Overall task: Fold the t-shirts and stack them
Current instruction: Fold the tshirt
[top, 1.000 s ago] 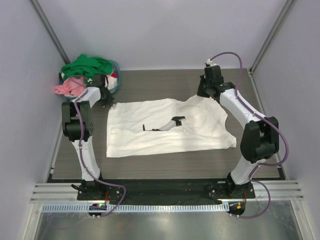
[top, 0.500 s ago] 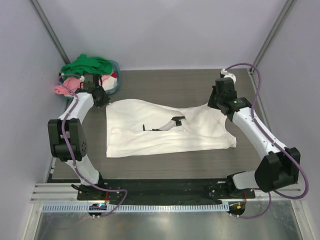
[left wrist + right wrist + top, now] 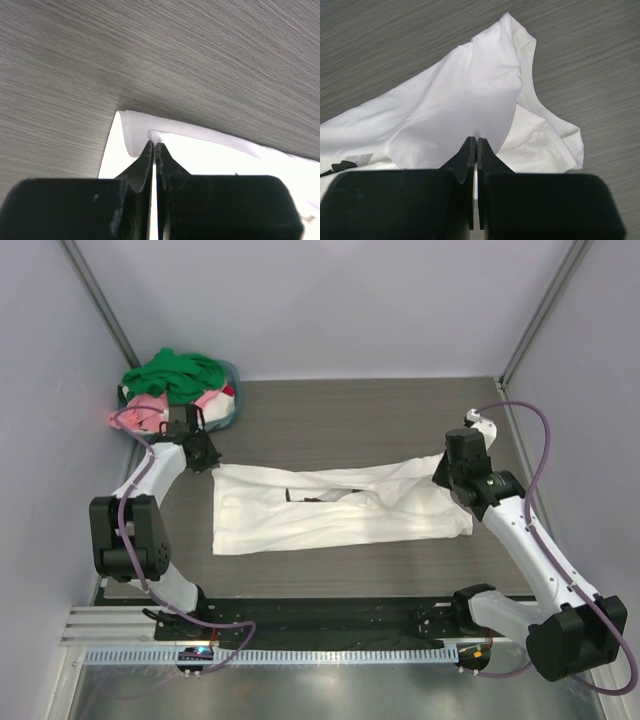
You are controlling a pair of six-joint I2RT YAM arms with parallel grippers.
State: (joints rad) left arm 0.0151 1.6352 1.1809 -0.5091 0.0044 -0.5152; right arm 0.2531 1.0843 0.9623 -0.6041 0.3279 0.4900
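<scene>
white shirt [image 3: 340, 512] lies across the middle of the table [image 3: 340, 410], and its far edge has just been carried toward the near side. a second ago that edge was partly lifted and further back. now it is lifted and drawn over the body of the cloth, so the shirt looks narrower front to back. the left gripper [image 3: 207, 462] is clamped tight on the far-left corner, and the right gripper [image 3: 447, 472] is clamped tight on the far-right edge by the sleeve. both wrist views show cloth pinched at the fingertips. judging from this, the first lengthwise fold is under way but not yet laid down, and nothing is stacked. counted: one white shirt on the table; one green shirt [image 3: 180, 375], one pink shirt [image 3: 140, 412] and a sliver of one red shirt [image 3: 229, 392], all heaped in one basket [image 3: 235, 405] at the far-left corner; two arms.
</scene>
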